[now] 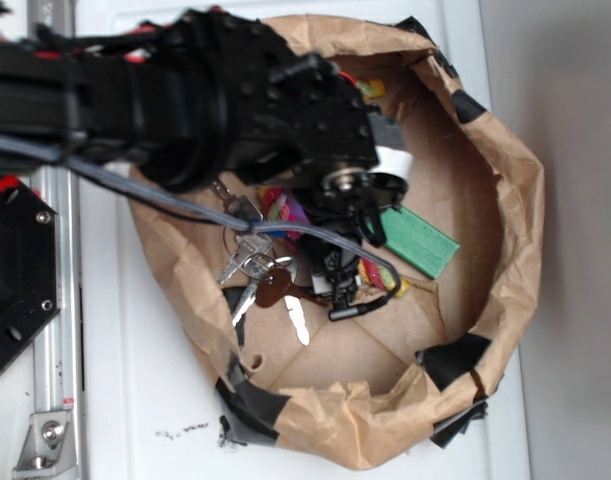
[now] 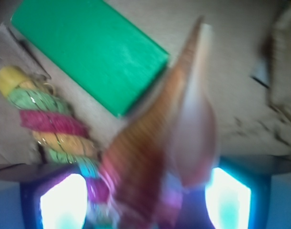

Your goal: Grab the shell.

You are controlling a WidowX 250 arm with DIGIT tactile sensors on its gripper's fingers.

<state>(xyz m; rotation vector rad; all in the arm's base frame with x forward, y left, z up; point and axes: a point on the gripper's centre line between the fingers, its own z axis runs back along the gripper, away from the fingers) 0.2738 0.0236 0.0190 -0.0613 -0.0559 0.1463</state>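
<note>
Crowding the shell [image 2: 159, 143]: green block [image 2: 88, 52], twisted rope [image 2: 50, 124], keys [image 1: 250, 262].

The black arm [image 1: 165, 100] is seen reaching in from the left edge of the exterior view, its wrist bent downward into the paper bag [image 1: 505, 200]. The pincer [image 1: 347, 285] is lowered well inside the bag's rim, above the bag's floor. In the wrist view, the shell [image 2: 159, 138] is seen between the two glowing finger pads [image 2: 62, 205], with its pointed end directed away from the wrist. A grey cable [image 1: 135, 190] is draped along the arm.
</note>
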